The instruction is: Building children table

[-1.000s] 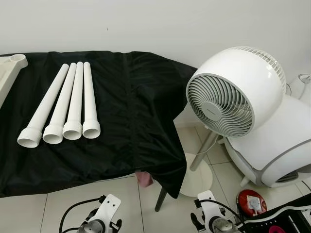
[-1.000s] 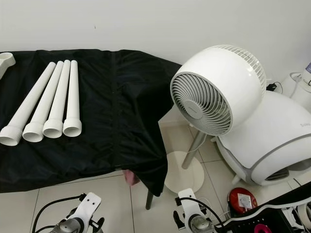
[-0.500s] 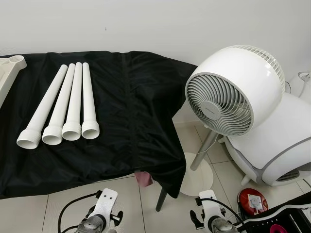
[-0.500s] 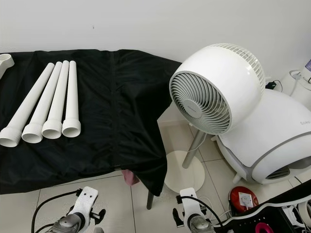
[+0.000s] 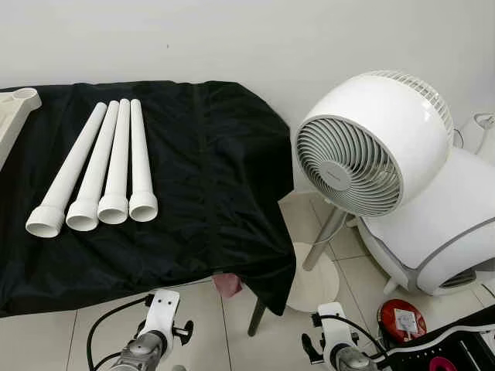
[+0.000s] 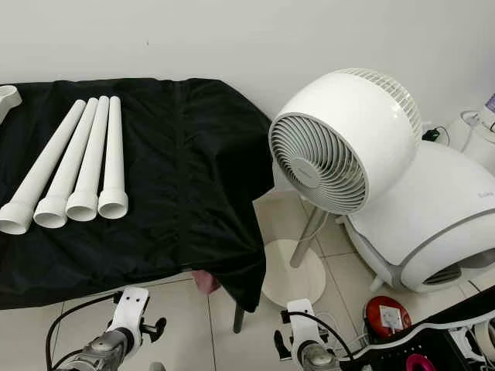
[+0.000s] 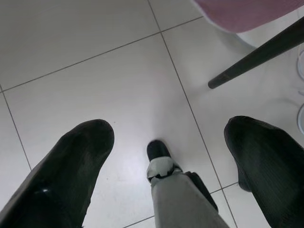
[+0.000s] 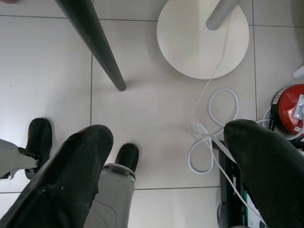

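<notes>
Several white tube legs (image 5: 108,166) lie side by side on a table under a black cloth (image 5: 209,170), flared ends toward me. A corner of a white tabletop part (image 5: 17,107) shows at the far left. Both arms hang low in front of the table, the left wrist (image 5: 155,340) and the right wrist (image 5: 336,352) well above the floor. My left gripper (image 7: 168,156) is open over bare floor tiles with nothing between its fingers (image 7: 71,175). My right gripper (image 8: 166,166) is open too, above the tiles beside a dark table leg (image 8: 92,38).
A white pedestal fan (image 5: 371,147) stands right of the table, its round base (image 8: 203,35) on the floor. Behind it sits a large white rounded appliance (image 5: 448,224). A red round object (image 5: 401,321) and a looped white cable (image 8: 209,137) lie on the tiles.
The head view has shifted slightly. My left wrist has risen a little and swung left. The legs on the cloth have not moved.
</notes>
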Available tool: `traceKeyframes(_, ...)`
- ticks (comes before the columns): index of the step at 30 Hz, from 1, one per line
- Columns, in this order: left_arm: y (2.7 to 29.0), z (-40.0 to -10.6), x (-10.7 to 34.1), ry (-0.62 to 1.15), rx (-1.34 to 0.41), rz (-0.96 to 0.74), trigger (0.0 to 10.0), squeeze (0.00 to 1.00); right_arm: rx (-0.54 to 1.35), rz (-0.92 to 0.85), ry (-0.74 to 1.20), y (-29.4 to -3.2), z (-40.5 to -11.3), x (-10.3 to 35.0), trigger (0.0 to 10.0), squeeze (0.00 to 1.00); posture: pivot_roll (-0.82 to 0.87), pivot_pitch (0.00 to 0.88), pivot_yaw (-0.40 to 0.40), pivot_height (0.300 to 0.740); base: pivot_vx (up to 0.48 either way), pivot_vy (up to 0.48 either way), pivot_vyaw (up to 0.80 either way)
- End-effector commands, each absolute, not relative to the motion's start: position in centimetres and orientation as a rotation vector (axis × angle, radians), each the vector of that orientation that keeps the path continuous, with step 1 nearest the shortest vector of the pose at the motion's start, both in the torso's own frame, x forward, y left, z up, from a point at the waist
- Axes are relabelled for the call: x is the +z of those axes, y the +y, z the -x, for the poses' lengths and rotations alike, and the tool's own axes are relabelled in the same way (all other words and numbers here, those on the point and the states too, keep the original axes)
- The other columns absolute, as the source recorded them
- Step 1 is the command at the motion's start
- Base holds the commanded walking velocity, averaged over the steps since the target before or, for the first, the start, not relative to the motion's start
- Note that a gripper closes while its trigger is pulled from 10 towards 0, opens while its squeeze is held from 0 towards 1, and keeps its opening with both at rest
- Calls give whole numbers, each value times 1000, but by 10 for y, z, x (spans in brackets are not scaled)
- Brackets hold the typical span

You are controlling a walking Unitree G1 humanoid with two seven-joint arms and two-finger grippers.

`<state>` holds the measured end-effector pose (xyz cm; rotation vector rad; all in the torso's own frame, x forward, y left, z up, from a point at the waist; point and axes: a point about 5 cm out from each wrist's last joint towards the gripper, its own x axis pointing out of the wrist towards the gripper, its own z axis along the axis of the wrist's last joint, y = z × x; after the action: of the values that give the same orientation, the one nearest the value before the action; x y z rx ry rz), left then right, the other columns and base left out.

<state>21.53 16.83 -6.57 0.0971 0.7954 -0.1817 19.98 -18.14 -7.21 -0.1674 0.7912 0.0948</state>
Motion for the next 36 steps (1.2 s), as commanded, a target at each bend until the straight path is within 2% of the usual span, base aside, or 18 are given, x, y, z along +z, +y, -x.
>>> traceKeyframes(1,168,-208,-70,818,-198,-100,10000,0,85,152,809,-181,-194,-75,10000,0,-66,0,0,740,0,0,0)
traceKeyframes(10,159,-201,-73,823,-325,-186,10000,0,110,184,821,-179,-191,-77,10000,0,-75,0,-16,740,0,0,0)
traceKeyframes(12,154,-200,-73,813,-391,-220,10000,0,127,189,824,-178,-190,-78,10000,0,-78,0,-17,740,0,0,800)
traceKeyframes(15,154,-199,-74,811,-398,-220,10000,0,123,193,823,-179,-190,-78,10000,0,-77,0,-12,740,0,0,800)
traceKeyframes(18,158,-199,-73,818,-354,-194,10000,0,116,191,825,-181,-189,-78,10000,0,-74,0,-11,740,0,0,800)
traceKeyframes(23,171,-204,-72,823,-187,-102,10000,0,114,190,824,-181,-190,-78,10000,0,-63,0,-12,740,0,0,800)
traceKeyframes(27,175,-205,-71,822,-133,-64,10000,0,104,177,829,-181,-189,-78,10000,0,-60,0,-12,740,0,0,0)
traceKeyframes(36,179,-211,-68,812,-84,-31,10000,0,121,196,836,-180,-190,-78,10000,0,-54,0,-21,740,0,351,0)
